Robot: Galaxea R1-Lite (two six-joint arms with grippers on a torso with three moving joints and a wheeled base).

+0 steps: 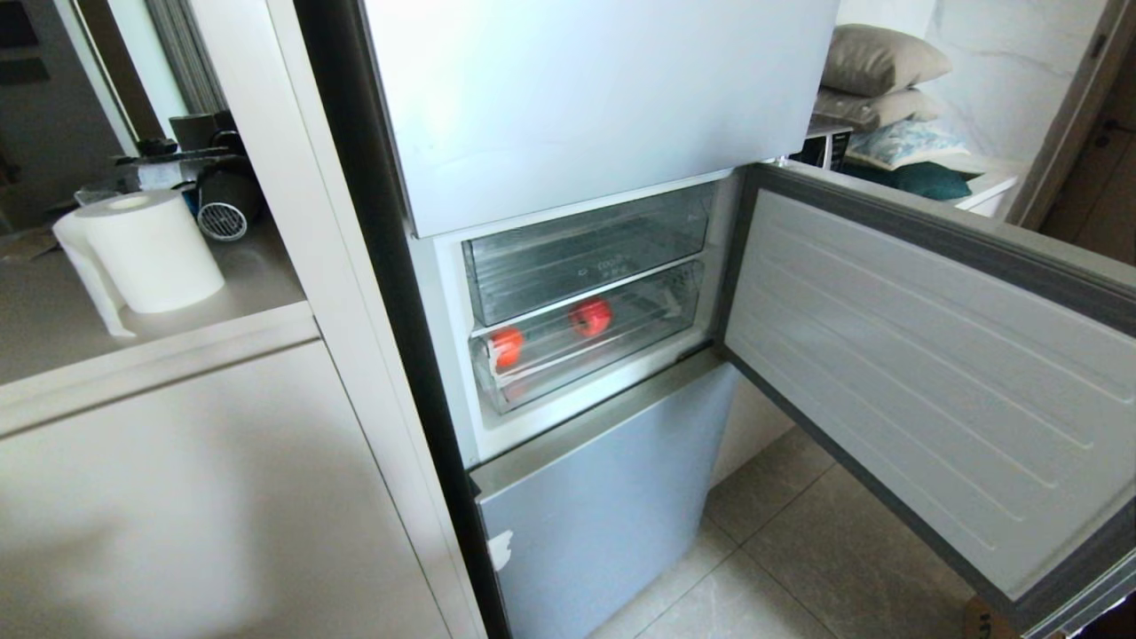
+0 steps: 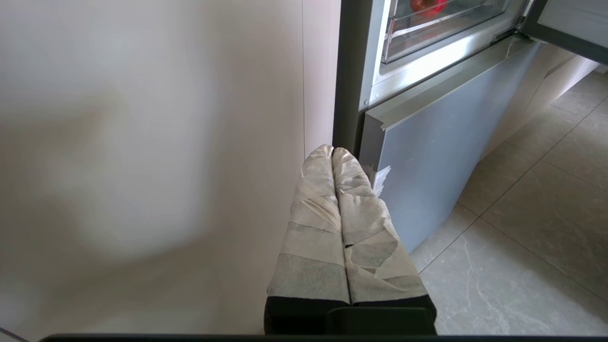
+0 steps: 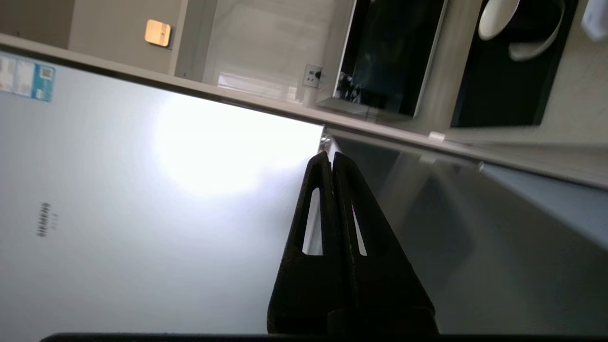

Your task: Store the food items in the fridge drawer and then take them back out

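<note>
The fridge drawer [image 1: 621,342] is the lower of two clear drawers in the open middle compartment, and it stands pushed in. Inside lie the food items: an orange-red one [image 1: 507,346] at the left and a deeper red one [image 1: 590,317] further right. One red item [image 2: 427,4] also shows in the drawer [image 2: 427,33] in the left wrist view. My left gripper [image 2: 332,151], its fingers wrapped in pale tape, is shut and empty, low beside the fridge's lower door. My right gripper [image 3: 331,156] is shut and empty, pointing at the fridge's upper door. Neither gripper shows in the head view.
The compartment door [image 1: 932,373] swings wide open to the right. The upper door [image 1: 586,98] and lower door [image 1: 603,506] are closed. A white cabinet [image 1: 222,497] stands on the left with a paper roll [image 1: 146,248] on its counter. Tiled floor [image 1: 799,550] lies below the open door.
</note>
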